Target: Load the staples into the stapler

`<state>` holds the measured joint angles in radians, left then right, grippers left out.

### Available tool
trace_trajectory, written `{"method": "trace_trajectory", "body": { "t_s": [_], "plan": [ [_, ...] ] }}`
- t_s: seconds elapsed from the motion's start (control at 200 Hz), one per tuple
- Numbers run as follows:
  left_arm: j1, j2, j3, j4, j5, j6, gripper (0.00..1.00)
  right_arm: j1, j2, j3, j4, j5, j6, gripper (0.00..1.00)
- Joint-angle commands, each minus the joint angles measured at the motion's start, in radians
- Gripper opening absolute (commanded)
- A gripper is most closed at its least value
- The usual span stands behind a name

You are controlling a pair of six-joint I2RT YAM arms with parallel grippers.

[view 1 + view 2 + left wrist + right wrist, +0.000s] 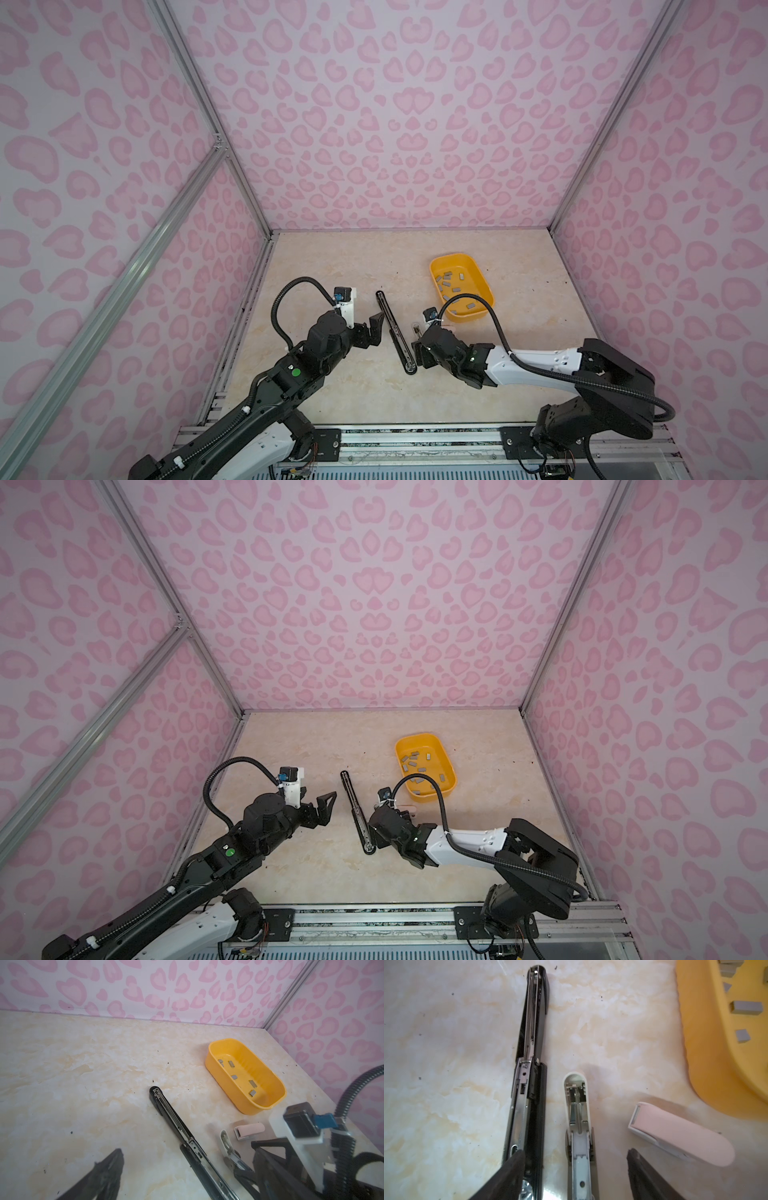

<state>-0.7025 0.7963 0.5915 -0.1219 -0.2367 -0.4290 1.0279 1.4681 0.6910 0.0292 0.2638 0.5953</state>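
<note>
In both top views: staples loose in yellow tray, toward far right of desk. Black stapler unfolded flat between arms. Left claw gaping, empty, just beside it.

Left wrist: white stapler unfolded too; pink stapler shut, near tray.

Right wrist: right claw spread wide astride white stapler, gripping nothing.

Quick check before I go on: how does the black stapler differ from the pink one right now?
The black stapler is long and slim; the pink stapler is short and stubby. The black stapler is swung open flat with its metal staple channel exposed; the pink stapler is closed. The pink stapler lies next to the yellow tray; the black stapler lies farther off, beyond the white stapler. Both lie on the table.
</note>
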Motion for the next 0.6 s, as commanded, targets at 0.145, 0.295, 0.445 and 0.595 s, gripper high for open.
{"method": "trace_trajectory", "body": {
  "t_s": [0.145, 0.295, 0.445, 0.595],
  "plan": [
    [0.000, -0.029, 0.028, -0.030, -0.050, -0.258, 0.97, -0.002, -0.240, -0.002, -0.117, -0.102, 0.177, 0.80],
    [0.001, -0.058, -0.053, 0.122, -0.063, -0.163, 0.98, -0.031, -0.368, 0.030, -0.141, -0.273, 0.250, 0.81],
    [0.001, -0.017, -0.011, 0.157, 0.144, -0.014, 0.98, -0.101, -0.520, -0.006, -0.163, -0.268, 0.276, 0.84],
    [-0.004, 0.067, -0.002, 0.248, 0.247, 0.051, 0.97, -0.131, -0.648, -0.099, -0.069, -0.327, 0.251, 0.87]
  ]
}}
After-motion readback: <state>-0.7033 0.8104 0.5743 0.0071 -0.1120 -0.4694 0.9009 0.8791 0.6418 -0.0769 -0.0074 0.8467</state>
